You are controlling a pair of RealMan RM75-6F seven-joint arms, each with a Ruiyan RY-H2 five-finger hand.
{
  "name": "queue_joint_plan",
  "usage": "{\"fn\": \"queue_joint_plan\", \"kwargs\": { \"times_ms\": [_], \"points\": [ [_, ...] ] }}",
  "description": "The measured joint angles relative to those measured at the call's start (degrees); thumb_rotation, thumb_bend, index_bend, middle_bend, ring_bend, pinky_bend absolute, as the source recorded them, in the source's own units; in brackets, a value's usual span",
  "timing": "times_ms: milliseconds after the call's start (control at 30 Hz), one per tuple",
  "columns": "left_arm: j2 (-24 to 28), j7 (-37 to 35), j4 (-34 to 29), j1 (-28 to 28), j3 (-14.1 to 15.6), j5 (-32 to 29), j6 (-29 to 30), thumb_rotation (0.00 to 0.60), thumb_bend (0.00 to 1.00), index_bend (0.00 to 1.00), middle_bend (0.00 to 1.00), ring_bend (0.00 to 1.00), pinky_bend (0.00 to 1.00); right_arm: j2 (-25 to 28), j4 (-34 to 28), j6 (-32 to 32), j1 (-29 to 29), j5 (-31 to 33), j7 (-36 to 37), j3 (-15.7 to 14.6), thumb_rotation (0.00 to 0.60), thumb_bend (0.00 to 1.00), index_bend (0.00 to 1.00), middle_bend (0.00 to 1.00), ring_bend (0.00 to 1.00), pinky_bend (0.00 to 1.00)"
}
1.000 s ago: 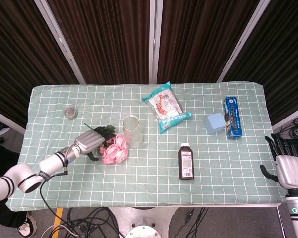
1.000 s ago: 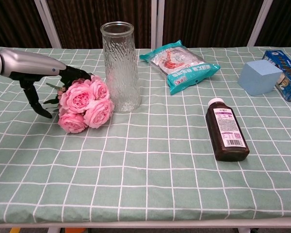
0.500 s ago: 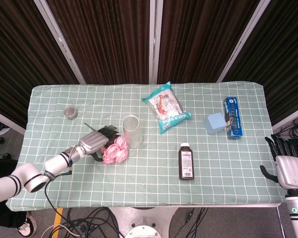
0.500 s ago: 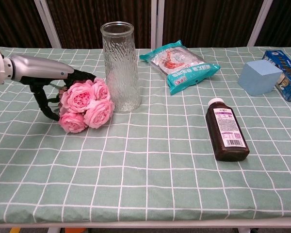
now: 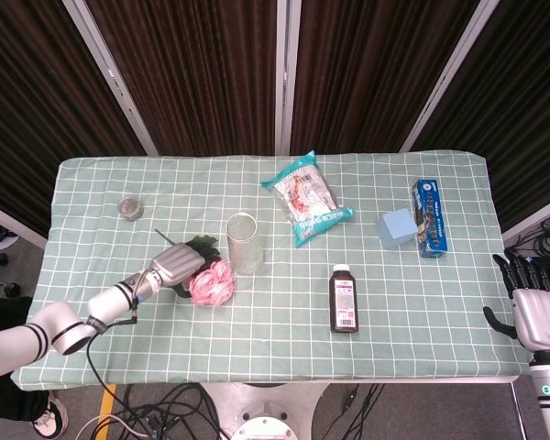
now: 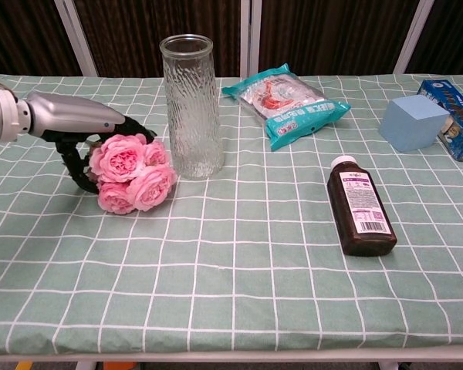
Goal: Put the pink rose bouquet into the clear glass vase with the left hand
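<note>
Left hand (image 6: pixel 81 127) apparently grips the pink rose bouquet (image 6: pixel 129 173) beside the glass vase (image 6: pixel 191 106).

Bright, even overhead light; soft shadows, sharp focus.

Left arm reaches in low from the left edge, and the left hand (image 6: pixel 77 131) lies knuckles-up just left of the vase (image 6: pixel 190 108), fingers curled down around the bouquet (image 6: pixel 131 173) stems. Right hand (image 5: pixel 532 307) idles far right of the vase, fingers apart, holding nothing.
</note>
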Motion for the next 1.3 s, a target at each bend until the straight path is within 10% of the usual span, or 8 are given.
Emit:
{"fn": "queue_joint_plan", "kwargs": {
  "times_ms": [833, 1300],
  "points": [
    [9.23, 4.61, -7.76, 5.51, 0.19, -2.49, 10.04, 0.6, 0.26, 0.52, 0.52, 0.45, 0.48, 0.73, -0.31, 0.7, -0.44, 0.12, 0.36, 0.16, 0.6, 0.23, 0.0, 0.0, 0.0, 0.0],
    [15.76, 17.17, -15.18, 16.31, -12.66, -17.66, 34.39, 0.6, 0.3, 0.52, 0.51, 0.44, 0.48, 0.31, 0.13, 1.06, -0.62, -0.52, 1.35, -0.06, 0.6, 0.23, 0.0, 0.0, 0.0, 0.0]
  ]
}}
